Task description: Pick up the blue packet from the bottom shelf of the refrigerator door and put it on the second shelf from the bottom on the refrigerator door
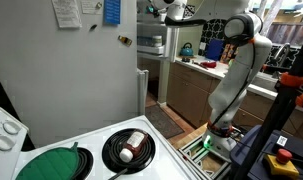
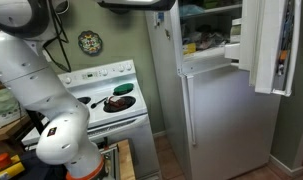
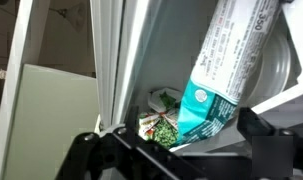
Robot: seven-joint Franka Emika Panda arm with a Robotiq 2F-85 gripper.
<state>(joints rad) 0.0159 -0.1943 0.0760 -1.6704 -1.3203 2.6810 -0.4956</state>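
In the wrist view a blue-green packet [image 3: 216,75] stands tilted, its lower end between my two black fingers and its upper end leaning up to the right. My gripper [image 3: 186,135] is open, the fingers wide apart on either side of the packet. A bag of green vegetables [image 3: 161,128] lies behind the packet. White panels and a clear plastic edge [image 3: 116,60] rise on the left. In an exterior view the refrigerator door [image 2: 271,45] is swung open at the upper right, with shelf bins. My arm reaches high toward the open top compartment [image 2: 206,35].
The pale-grey refrigerator body [image 2: 216,120] stands beside a white stove [image 2: 111,105] with a dark burner [image 1: 126,147] and a green pot holder. Wooden cabinets and a counter [image 1: 196,65] lie behind the arm's base [image 1: 226,130].
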